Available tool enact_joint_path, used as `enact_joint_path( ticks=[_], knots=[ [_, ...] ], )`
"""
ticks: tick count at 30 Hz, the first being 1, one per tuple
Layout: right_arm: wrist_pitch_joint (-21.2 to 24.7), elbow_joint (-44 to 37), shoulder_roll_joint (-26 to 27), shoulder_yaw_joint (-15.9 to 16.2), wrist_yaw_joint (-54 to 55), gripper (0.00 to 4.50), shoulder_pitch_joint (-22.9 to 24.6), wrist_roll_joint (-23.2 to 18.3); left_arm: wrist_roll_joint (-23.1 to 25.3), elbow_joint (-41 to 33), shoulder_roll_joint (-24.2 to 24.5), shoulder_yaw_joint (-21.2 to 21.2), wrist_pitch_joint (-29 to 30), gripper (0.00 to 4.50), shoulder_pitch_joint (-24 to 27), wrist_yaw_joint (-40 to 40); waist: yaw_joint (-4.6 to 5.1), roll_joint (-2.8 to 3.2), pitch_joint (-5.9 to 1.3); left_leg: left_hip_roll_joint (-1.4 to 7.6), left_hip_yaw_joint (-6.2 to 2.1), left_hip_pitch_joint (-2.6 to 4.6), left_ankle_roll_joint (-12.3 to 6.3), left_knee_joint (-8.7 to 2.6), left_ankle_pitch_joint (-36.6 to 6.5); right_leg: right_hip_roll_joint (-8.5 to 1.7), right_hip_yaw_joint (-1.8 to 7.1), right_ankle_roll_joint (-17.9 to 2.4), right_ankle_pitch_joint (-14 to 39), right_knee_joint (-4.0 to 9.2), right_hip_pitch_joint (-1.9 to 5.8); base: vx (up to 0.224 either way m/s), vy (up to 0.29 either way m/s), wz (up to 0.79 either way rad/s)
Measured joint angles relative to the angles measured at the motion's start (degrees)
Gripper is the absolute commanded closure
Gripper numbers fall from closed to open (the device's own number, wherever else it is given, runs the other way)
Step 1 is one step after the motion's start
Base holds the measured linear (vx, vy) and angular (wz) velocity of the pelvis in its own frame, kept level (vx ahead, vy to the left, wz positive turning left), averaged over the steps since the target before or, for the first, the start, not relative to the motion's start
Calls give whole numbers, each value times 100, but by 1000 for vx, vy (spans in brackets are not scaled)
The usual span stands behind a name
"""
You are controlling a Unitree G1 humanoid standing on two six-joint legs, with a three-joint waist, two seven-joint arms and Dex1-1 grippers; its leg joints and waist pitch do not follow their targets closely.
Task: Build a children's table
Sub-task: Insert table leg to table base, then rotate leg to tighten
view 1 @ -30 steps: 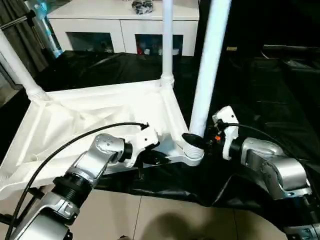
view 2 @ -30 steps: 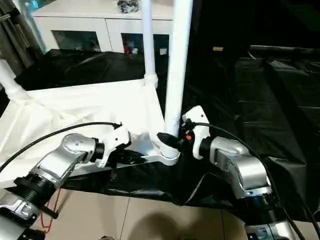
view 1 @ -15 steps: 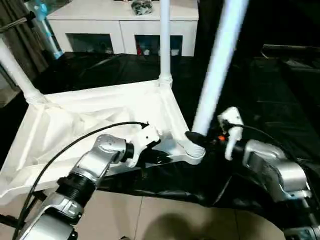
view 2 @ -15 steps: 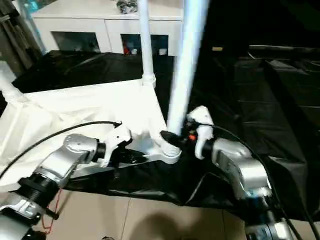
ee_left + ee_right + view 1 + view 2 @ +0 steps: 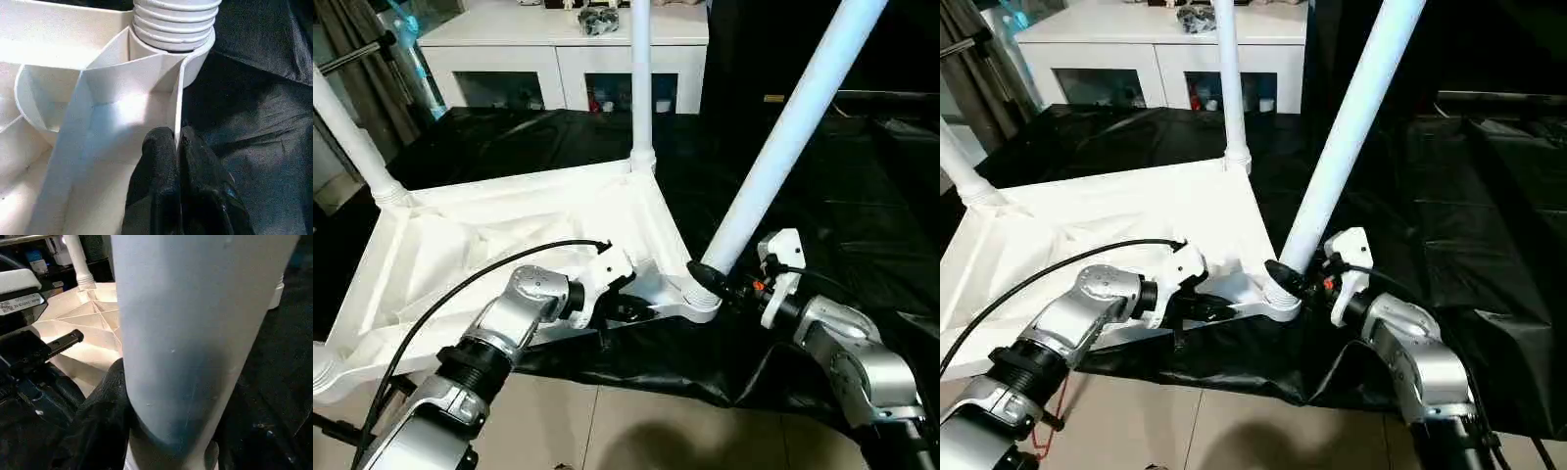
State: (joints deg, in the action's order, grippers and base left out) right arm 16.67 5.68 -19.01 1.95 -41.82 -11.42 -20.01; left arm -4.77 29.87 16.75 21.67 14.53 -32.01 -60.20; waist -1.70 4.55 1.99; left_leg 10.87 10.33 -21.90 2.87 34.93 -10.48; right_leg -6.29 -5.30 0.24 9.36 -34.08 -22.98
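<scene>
Head views: the upturned tabletop (image 5: pixel 499 235) lies on black sheeting (image 5: pixel 862 206). The left gripper (image 5: pixel 625 305) pinches its near edge rib. The right gripper (image 5: pixel 717 284) clasps a tilted leg (image 5: pixel 783 147) at its base, by the corner socket (image 5: pixel 697 302).

Left wrist: fingers (image 5: pixel 159 161) are closed on the rib.

Right wrist: the leg (image 5: pixel 195 333) rises between the fingers (image 5: pixel 105 404).

The tops of the three table legs (image 5: pixel 783 147) are cut off by the frame edges. The small items inside the cabinet (image 5: pixel 568 44) cannot be identified.
</scene>
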Motion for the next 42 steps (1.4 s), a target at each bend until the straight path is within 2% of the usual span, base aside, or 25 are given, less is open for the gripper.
enact_joint_path(
  ticks=[8, 15, 25, 32, 39, 42],
  knots=[
    [-60, -5, -159, 287, -47, 262, -167, 289, 8, 52, 13, -38, -41, 450, 0, 3, 18, -1, 1, -2, -1, 1, 0, -2, 0, 0, 0, 0, 0, 4, 0, 0, 0, 0],
    [32, 192, -320, 517, -490, 262, -503, 482, 11, 20, 49, -43, -55, 450, 33, -39, 72, -76, -7, -3, -2, 0, 0, -24, 0, 0, -5, 3, 2, 4, 3, 0, 0, 0],
    [22, 472, -503, 659, -1324, 262, -724, 404, 10, -38, 222, -43, -214, 450, 104, -454, 99, -92, -12, -2, -2, -3, 1, -46, 0, 1, -8, 7, 4, 7, 3, 0, 0, 0],
    [-264, 709, -732, 922, -2296, 262, -848, 369, 9, 27, 497, 32, -531, 450, 84, -1173, 111, -114, -15, -1, -3, -2, 1, -44, 0, 1, -9, 6, 5, 16, -2, 0, 0, 0],
    [-384, 826, -741, 935, -2450, 262, -878, 373, 10, 198, 529, 70, -622, 450, -15, -1301, 98, -137, -25, 0, -1, -1, 1, -45, 0, 1, -8, -19, -9, 19, 0, 0, 0, 0],
    [-530, 1073, -568, 897, -2346, 262, -983, 401, 15, 311, 494, 47, -620, 450, -65, -1235, 103, -149, -29, 0, -2, 6, 1, -45, 0, 1, -9, 1, 3, 15, 1, 0, 0, 0]
  ],
)
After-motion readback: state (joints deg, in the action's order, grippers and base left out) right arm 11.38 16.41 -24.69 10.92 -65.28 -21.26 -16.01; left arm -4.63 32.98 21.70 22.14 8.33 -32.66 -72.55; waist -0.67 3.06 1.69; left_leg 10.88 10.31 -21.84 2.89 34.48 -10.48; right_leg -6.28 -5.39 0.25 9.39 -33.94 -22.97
